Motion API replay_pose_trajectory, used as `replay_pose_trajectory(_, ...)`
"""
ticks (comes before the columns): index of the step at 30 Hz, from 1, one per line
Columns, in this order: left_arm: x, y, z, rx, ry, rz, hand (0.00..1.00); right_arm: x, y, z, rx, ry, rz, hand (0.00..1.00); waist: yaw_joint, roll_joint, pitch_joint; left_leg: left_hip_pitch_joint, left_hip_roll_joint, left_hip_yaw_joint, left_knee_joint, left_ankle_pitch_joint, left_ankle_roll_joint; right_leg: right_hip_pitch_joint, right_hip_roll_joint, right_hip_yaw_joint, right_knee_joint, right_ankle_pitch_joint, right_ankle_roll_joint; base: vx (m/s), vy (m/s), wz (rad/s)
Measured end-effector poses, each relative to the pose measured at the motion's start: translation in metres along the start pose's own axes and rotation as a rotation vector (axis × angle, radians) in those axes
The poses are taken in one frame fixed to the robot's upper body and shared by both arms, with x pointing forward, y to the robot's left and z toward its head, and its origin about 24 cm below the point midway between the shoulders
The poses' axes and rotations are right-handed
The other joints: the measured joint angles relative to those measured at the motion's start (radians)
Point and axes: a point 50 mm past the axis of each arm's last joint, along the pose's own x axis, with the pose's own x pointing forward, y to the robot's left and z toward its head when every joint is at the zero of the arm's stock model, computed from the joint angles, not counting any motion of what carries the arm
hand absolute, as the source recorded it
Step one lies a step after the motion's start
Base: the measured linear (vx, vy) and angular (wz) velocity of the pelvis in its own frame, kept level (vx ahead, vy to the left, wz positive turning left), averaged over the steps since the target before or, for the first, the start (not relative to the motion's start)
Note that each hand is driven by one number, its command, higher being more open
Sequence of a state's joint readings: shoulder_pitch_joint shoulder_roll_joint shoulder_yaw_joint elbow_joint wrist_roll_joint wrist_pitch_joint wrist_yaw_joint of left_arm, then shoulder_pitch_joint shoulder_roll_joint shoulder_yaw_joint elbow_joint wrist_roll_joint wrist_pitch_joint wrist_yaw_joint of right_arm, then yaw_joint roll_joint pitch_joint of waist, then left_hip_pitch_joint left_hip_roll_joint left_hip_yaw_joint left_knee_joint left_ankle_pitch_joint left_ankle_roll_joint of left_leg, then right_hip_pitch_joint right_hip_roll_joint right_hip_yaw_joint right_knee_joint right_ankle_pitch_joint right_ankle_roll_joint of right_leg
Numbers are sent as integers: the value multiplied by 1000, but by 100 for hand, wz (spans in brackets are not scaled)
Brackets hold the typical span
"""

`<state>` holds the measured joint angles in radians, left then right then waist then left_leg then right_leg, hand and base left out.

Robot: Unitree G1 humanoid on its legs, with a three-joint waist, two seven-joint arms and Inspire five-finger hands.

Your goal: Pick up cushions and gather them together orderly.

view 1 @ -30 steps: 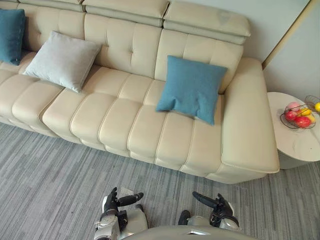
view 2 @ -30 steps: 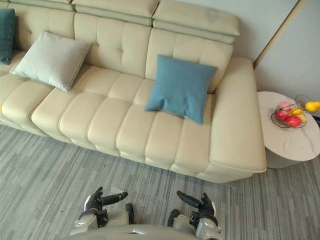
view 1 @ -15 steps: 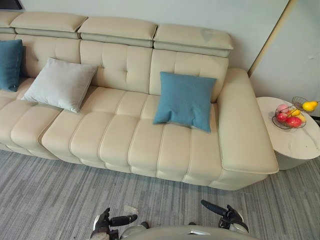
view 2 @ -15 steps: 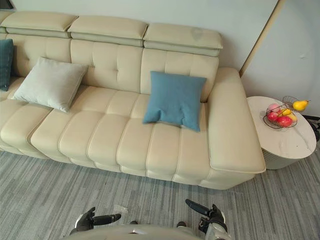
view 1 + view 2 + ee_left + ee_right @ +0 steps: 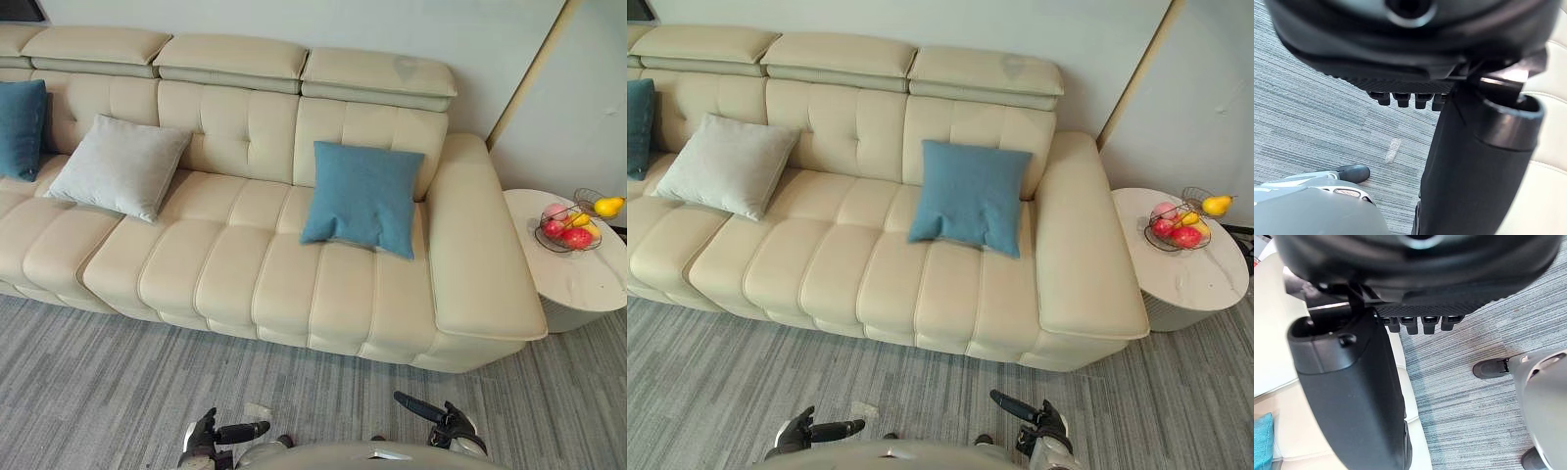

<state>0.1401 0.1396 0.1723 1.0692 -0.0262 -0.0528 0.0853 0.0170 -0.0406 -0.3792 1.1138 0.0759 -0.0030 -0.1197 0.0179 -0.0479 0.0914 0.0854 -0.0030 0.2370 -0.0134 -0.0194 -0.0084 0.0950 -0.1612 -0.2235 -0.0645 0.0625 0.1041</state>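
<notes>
Cushions first, says the supervisor: where do they lie?

Inspector: All on the sofa (image 5: 245,264). The blue cushion (image 5: 364,196) is ahead of the right hand (image 5: 446,423), well apart across the floor. The grey cushion (image 5: 120,166) is ahead and to the left of the left hand (image 5: 211,434). A second blue cushion (image 5: 20,127) sits farther left again.

Supervisor: What has changed?

Inspector: Over the last second the whole picture has shifted, so the camera moved. Each cushion keeps its place against the backrest. In my judgement no gathering has begun and the robot is only taking stock.

Supervisor: Hands?

Inspector: Both are low, near the body, fingers straight and relaxed, nothing in them.

Supervisor: Orientation?

Inspector: All three look close to square, so no long axis is marked. The blue cushion leans upright on the backrest, face towards the hands, lower edge on the seat and roughly level. The grey one is reclined and turned, its lower edge sloping down to the right.
</notes>
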Motion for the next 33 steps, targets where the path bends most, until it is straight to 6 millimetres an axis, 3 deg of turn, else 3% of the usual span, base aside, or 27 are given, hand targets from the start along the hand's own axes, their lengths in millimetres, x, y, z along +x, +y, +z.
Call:
replay_pose_trajectory(10,-2,-4,-13,-26,55,-10,100,-3,-10,-19,-11,67,-19,100,-1,27,6,37,8,47,-33,-2,-5,0,9,37,3,0,0,-2,4,-13)
replay_pose_trajectory(18,-2,-8,-11,-29,53,-23,100,-4,-18,-25,12,83,-43,100,-22,31,16,53,52,122,13,-43,-41,-9,40,105,14,-7,-10,0,-19,-28)
replay_pose_trajectory(20,-2,-9,-10,-36,50,-25,100,-5,-19,-24,16,74,-46,100,-22,34,21,42,70,147,70,-68,-52,-31,56,157,37,-13,-19,15,-56,-67)
replay_pose_trajectory(23,0,-12,-2,-63,32,-33,100,-4,-19,-20,18,53,-49,100,-23,38,27,1,80,102,125,-71,-53,-102,66,234,76,-15,-23,-23,-108,-90)
replay_pose_trajectory(25,1,-19,4,-82,20,-47,100,-4,-20,-13,18,22,-49,100,-23,59,45,3,108,136,144,-120,-62,-161,106,313,115,-13,-25,-33,-28,-104)
replay_pose_trajectory(26,1,-19,5,-106,19,-41,100,-4,-18,-9,15,5,-43,100,-23,59,53,3,120,167,166,-142,-62,-183,122,352,131,-11,-28,-50,14,-118)
replay_pose_trajectory(28,2,-14,8,-135,11,-21,100,-4,-8,-1,-4,-38,-15,100,-23,35,64,1,145,266,217,-186,-63,-235,167,464,147,10,-36,-87,27,-176)
replay_pose_trajectory(29,3,-12,12,-141,-3,-13,100,-4,0,3,-14,-49,7,100,-23,29,68,0,161,333,231,-202,-63,-259,176,475,141,12,-59,-103,44,-181)
replay_pose_trajectory(30,3,-11,16,-141,-17,-11,100,-4,6,5,-18,-52,19,100,-23,26,72,-4,173,395,229,-210,-66,-279,176,451,135,16,-77,-101,57,-230)
replay_pose_trajectory(31,4,-9,20,-138,-31,-7,100,-4,15,8,-14,-51,42,100,-20,20,74,4,196,502,229,-210,-80,-344,158,292,185,14,-94,-55,35,-190)
replay_pose_trajectory(32,4,-9,20,-134,-33,-8,100,-4,17,10,-14,-56,47,100,-20,20,74,8,198,523,229,-209,-83,-355,150,235,201,11,-98,36,12,-175)
replay_pose_trajectory(33,5,-11,24,-123,-40,-14,100,-4,17,11,-13,-62,48,100,-29,17,75,21,199,565,234,-206,-86,-366,126,92,232,-7,-125,167,-32,-127)
